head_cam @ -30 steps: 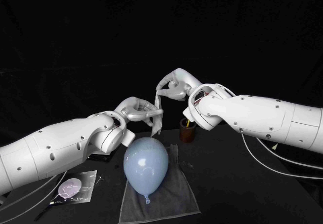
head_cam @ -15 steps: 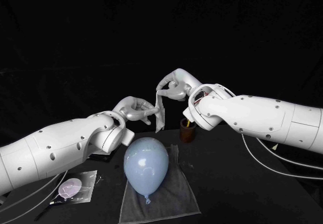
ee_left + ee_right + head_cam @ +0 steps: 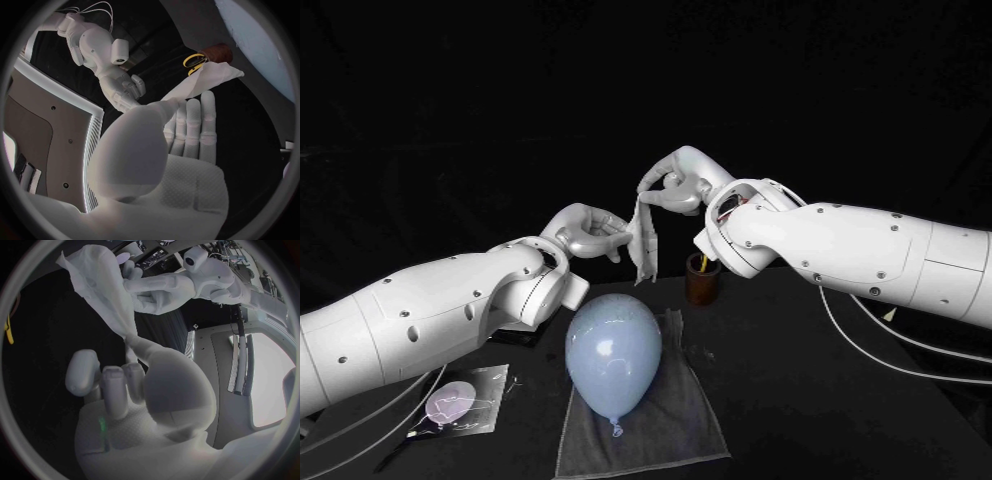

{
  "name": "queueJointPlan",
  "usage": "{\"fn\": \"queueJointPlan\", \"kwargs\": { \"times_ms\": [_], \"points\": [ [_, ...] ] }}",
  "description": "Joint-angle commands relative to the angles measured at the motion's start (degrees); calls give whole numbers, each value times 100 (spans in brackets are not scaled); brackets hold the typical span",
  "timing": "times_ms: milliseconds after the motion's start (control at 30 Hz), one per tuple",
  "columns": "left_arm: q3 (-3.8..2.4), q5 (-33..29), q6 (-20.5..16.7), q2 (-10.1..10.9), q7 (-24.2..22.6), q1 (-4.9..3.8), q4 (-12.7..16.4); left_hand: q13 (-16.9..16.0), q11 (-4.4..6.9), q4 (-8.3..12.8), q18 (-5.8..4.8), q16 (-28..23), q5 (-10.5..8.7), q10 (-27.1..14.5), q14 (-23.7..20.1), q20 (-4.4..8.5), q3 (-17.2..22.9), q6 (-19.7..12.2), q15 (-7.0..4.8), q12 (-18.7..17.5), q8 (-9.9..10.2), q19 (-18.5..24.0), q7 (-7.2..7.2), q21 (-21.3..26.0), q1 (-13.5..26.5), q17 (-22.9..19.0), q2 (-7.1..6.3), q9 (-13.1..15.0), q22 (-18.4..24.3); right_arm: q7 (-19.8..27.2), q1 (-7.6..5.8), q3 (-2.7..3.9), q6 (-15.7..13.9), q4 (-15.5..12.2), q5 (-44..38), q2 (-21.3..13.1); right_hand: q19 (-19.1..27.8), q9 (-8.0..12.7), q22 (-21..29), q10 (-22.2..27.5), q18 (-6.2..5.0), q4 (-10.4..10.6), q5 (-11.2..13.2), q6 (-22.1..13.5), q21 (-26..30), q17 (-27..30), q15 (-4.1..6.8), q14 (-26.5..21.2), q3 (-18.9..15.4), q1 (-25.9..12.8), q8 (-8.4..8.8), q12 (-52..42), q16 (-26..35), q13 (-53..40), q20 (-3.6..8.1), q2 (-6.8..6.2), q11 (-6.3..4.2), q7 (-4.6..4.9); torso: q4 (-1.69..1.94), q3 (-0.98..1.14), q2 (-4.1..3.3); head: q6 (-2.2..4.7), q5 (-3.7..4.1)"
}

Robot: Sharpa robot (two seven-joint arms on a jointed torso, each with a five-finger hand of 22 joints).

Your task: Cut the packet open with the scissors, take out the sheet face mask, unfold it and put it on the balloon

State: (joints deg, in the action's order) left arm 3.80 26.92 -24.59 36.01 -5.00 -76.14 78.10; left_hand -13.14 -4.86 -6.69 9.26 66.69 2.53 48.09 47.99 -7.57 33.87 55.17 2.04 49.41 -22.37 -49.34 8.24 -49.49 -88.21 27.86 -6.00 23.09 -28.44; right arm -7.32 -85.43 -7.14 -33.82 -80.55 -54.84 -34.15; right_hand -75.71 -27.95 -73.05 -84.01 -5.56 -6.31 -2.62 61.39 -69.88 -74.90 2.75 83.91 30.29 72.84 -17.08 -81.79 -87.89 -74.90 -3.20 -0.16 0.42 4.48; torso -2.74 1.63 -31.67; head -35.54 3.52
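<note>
Nearest, on the black table [image 3: 862, 410], a flat, glossy packet [image 3: 463, 400] lies beside the left arm. Next to it a grey cloth towel [image 3: 678, 425] is spread out, and on it rests the pale blue balloon [image 3: 613, 352], smooth, shiny and pear-shaped, its knot pointing toward the robot. Just behind the towel stands a brown cup [image 3: 701, 284] with the yellow loop handles of the scissors [image 3: 195, 61] rising from it.

Above the balloon's far end and clear of it, the sheet face mask [image 3: 643, 243] hangs in the air as a thin, limp white strip, folded narrow and creased. The left hand [image 3: 589, 233] is at the strip's side edge, its fingers curled in close and pinching the sheet against the thumb. Farther back and higher, the right hand [image 3: 672, 186] nips the mask's gathered top end between thumb and a fingertip, its other fingers loosely bent.
</note>
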Motion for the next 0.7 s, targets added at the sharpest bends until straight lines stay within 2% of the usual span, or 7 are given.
{"fn": "queueJointPlan", "kwargs": {
  "times_ms": [33,333,467,533,667,700],
  "points": [
    [-6,-169,-28,2,-392,0,19,-29,28,158,121,26,22,148,89,1,123,143,-15,20,-39,23,-21,-82,260,28,-20,21,-41,-29,-3,5,-24,32,-27,6,-52,-34,-5,-232,3,-9,-17,52,-36,-1136,37,435,25,14,-19,-27,-15,-799,3,11,-27,8,-4,0,-2,0,-2],
    [-6,-363,5,30,-504,5,20,-56,134,306,126,141,19,491,272,26,34,317,-91,59,-199,-96,-138,-88,741,103,-103,127,-18,-16,4,4,5,58,-23,-1,-52,-34,-5,-232,3,-9,-17,52,-36,-1136,37,435,25,14,-19,-27,-15,-799,3,11,-27,8,-1,3,-1,-7,-17],
    [-6,-429,82,39,-507,7,18,-53,174,347,128,189,18,577,313,41,-46,301,-131,36,-264,-167,-184,-28,845,143,-89,192,35,14,9,4,34,18,-3,-25,-53,-38,-6,-233,3,-13,-17,49,-35,-1134,37,435,39,5,-27,-26,-14,-799,4,4,-27,7,0,0,-2,-13,-34],
    [-6,-458,129,39,-491,7,17,-93,227,348,125,237,17,718,355,41,-168,403,-160,110,-364,-206,-276,18,972,178,-199,260,72,26,11,4,45,3,5,-32,-53,-38,-6,-233,3,-13,-17,49,-35,-1134,37,435,39,5,-27,-26,-14,-799,4,4,-27,7,0,1,-1,-16,-37],
    [-6,-515,222,44,-468,8,18,-110,262,345,126,262,19,747,369,49,-194,401,-198,118,-393,-250,-318,75,1029,208,-205,297,118,64,13,4,45,1,57,-42,-42,-40,8,-225,-1,-13,-16,46,-18,-1122,37,429,43,-2,-30,-8,-7,-784,4,-2,-26,8,-6,-1,0,-20,-42],
    [-6,-532,245,46,-459,8,18,-152,283,311,122,280,14,825,381,45,-262,471,-208,187,-451,-268,-393,122,1123,229,-263,341,151,81,13,4,38,14,80,-43,-18,-42,38,-212,-11,-10,-16,37,18,-1100,37,419,47,-16,-34,21,5,-759,3,-12,-25,11,-4,1,1,-21,-42]
  ]
}}
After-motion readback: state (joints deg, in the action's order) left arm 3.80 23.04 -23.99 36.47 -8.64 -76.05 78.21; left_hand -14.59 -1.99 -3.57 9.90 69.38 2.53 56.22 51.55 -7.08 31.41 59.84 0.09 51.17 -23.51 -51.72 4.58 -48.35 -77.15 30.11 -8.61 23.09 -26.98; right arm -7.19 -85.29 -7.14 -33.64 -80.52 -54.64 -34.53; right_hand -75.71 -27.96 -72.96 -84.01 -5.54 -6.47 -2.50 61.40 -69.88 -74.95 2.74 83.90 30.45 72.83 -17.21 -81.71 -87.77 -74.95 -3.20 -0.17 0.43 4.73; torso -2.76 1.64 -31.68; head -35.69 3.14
